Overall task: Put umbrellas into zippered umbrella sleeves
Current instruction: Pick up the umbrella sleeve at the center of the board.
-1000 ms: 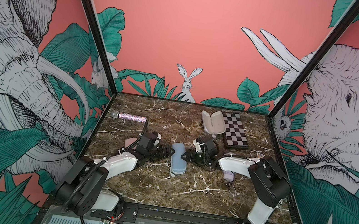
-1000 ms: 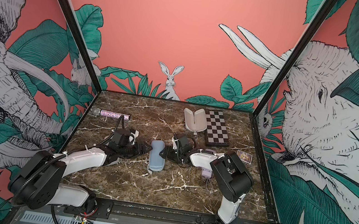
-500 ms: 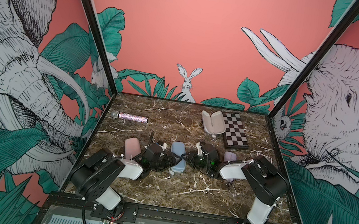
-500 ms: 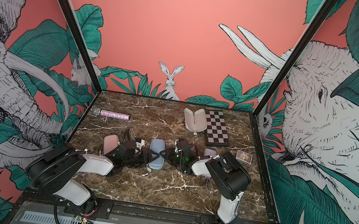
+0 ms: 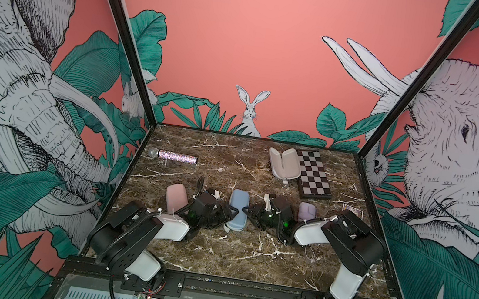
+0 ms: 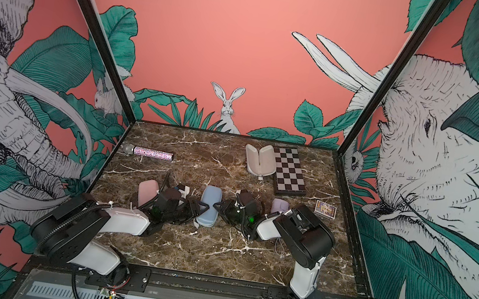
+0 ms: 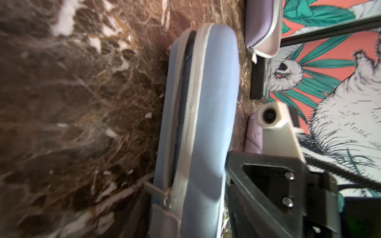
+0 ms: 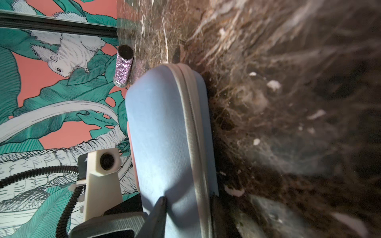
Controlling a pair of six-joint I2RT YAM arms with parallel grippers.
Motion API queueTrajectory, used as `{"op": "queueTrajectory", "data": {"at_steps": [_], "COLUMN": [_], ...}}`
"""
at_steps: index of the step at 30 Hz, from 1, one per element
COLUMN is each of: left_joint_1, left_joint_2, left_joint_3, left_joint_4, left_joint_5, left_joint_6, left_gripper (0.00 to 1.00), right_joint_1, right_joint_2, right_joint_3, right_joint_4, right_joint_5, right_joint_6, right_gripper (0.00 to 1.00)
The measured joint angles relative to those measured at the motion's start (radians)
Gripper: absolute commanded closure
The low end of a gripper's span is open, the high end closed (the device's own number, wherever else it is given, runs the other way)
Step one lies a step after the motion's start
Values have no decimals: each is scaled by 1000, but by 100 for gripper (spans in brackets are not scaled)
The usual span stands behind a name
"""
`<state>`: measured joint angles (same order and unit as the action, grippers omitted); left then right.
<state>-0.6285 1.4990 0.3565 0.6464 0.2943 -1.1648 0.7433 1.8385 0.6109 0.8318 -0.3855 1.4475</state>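
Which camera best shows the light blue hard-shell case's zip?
Left wrist: the light blue oblong hard-shell case shows its grey zip gaping along one edge. The right wrist shows a seam without gap; both top views show only its top.

Free passage is left along the bare front strip of the marble table [image 5: 248, 259] and at its middle back. The central row is barred by pink sleeve [image 5: 176, 200], blue sleeve [image 5: 238, 210] and lilac umbrella [image 5: 306, 212], its gaps filled by left gripper [image 5: 226, 214] and right gripper [image 5: 249, 214], the latter clamped on the blue sleeve. Back corners are taken by microphone [image 5: 176, 156], open sleeve [image 5: 284, 163] and checkered board [image 5: 313, 178].
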Motion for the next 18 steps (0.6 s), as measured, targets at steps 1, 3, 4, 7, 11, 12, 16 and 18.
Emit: {"op": "queueTrajectory", "data": {"at_steps": [1, 3, 4, 7, 11, 12, 16, 18], "left_joint_1": [0, -7, -12, -27, -36, -37, -40, -42], "left_joint_2": [10, 22, 25, 36, 69, 78, 114, 130], "left_joint_3": [-2, -4, -4, -5, -6, -8, -16, -16], "left_joint_4": [19, 59, 72, 107, 162, 179, 244, 271], "left_joint_5": [0, 0, -2, -14, -29, -31, -31, -28], "left_joint_6": [-9, -22, -25, -35, -61, -68, -80, -86], "left_gripper": [30, 29, 29, 36, 52, 54, 67, 74], "right_joint_1": [0, 0, 0, -1, -4, -4, -4, -5], "right_joint_2": [5, 9, 9, 9, 9, 9, 12, 13], "right_joint_3": [-10, -26, -32, -45, -57, -60, -72, -79], "right_joint_4": [26, 62, 76, 106, 143, 150, 168, 175], "right_joint_5": [3, 9, 13, 31, 52, 56, 71, 79], "right_joint_6": [10, 27, 32, 50, 79, 84, 98, 99], "right_gripper": [67, 67, 68, 68, 68, 68, 64, 58]}}
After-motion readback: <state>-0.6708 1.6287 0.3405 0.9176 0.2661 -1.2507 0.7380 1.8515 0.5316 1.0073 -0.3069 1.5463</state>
